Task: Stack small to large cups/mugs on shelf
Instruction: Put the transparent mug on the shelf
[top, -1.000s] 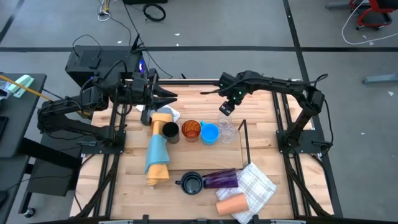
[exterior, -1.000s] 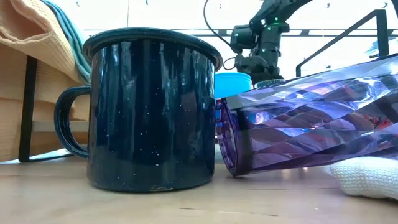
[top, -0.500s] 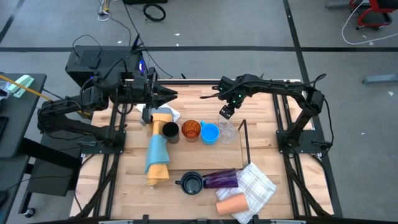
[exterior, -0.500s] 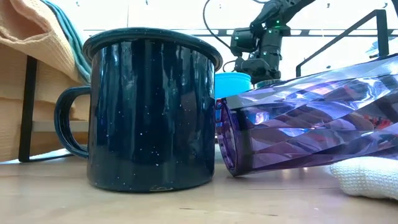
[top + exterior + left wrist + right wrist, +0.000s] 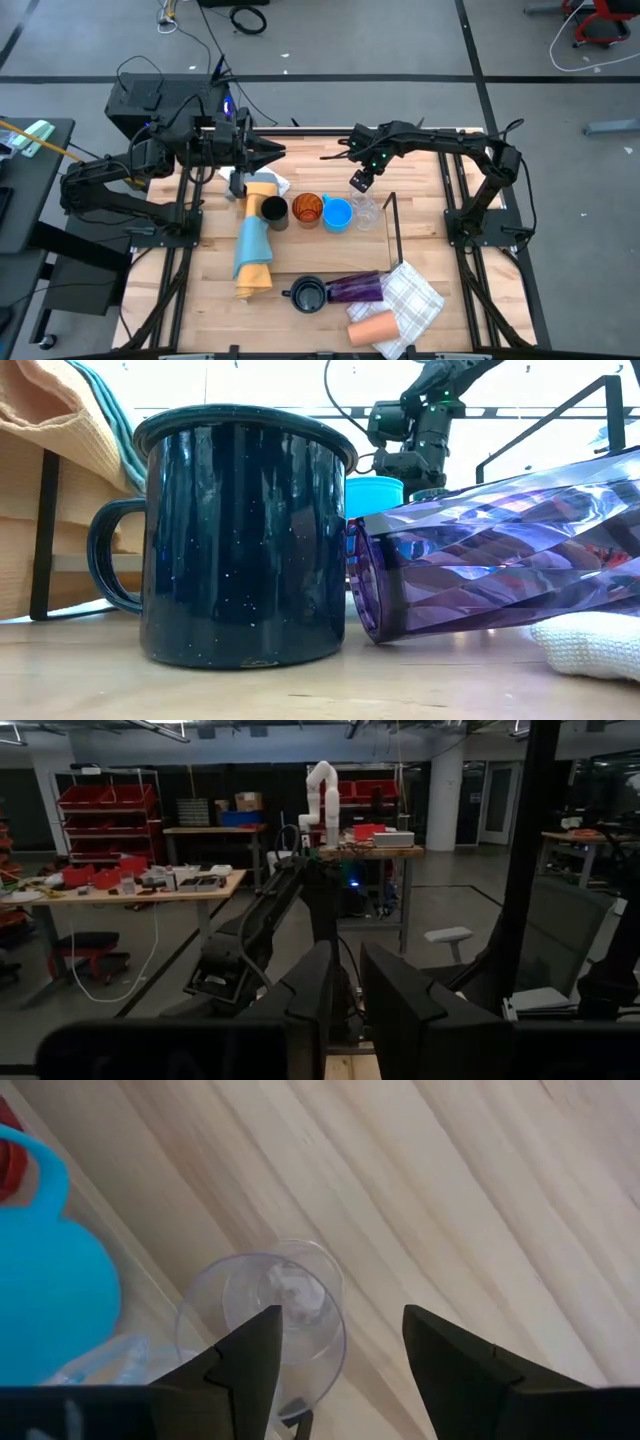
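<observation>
A black cup [image 5: 273, 211], an amber cup [image 5: 307, 209], a bright blue cup [image 5: 337, 213] and a clear glass [image 5: 365, 210] stand upright in a row along the black rod shelf [image 5: 393, 225]. My right gripper [image 5: 358, 181] hangs open just far of the clear glass. In the right wrist view the glass [image 5: 265, 1315] lies below and between the fingers, nearer one of them, untouched. My left gripper [image 5: 272, 152] waits slightly open at the far left. The dark mug [image 5: 308, 295] stands upright, and the purple tumbler [image 5: 355, 288] and peach cup [image 5: 372, 328] lie on their sides near the front.
A rolled yellow-and-blue cloth [image 5: 254, 245] lies over the shelf's left end. A white checked cloth [image 5: 412, 300] lies at the front right, beside the tumbler and peach cup. Bare wood [image 5: 420, 190] shows right of the glass and behind the row.
My right gripper has gone a little toward the table's near edge and opened slightly. The cups have stayed where they were.
</observation>
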Controlling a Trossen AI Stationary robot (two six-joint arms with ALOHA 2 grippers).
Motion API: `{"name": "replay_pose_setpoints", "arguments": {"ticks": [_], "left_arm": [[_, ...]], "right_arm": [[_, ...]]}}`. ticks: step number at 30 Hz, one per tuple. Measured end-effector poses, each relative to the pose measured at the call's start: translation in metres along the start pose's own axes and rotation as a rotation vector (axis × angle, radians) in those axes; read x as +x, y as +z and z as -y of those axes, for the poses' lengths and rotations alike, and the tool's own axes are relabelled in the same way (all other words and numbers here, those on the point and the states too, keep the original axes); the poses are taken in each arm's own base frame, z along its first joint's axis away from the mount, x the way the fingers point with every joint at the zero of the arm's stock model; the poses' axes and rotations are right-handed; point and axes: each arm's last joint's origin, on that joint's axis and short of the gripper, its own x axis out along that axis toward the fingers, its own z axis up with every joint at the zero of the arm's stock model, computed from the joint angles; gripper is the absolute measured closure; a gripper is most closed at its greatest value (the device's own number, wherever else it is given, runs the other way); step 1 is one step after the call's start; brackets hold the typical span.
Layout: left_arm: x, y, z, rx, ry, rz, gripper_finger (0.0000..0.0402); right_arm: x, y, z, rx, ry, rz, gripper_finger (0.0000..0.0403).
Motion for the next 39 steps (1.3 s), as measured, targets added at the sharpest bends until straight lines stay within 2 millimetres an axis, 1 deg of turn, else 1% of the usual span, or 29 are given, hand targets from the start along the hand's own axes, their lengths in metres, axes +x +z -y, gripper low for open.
{"name": "replay_pose_setpoints", "arguments": {"ticks": [4, 12, 18, 26, 39], "left_arm": [[0.000, 0.000, 0.000, 0.000, 0.001, 0.000, 0.0336], [0.000, 0.000, 0.000, 0.000, 0.003, 0.000, 0.0331], [0.000, 0.000, 0.000, 0.000, 0.003, 0.001, 0.0338], [0.000, 0.000, 0.000, -0.005, 0.002, 0.001, 0.0335], [0.000, 0.000, 0.000, -0.005, 0.002, 0.001, 0.0339]], "right_arm": [[0.003, -0.002, 0.001, 0.024, 0.001, -0.008, 0.0188], [0.020, -0.014, 0.002, 0.051, -0.001, -0.066, 0.0188], [0.024, -0.014, -0.002, 0.053, 0.012, -0.037, 0.0195], [0.024, -0.012, -0.002, 0.050, 0.018, -0.020, 0.0238], [0.024, -0.011, -0.003, 0.038, 0.041, -0.006, 0.0337]]}}
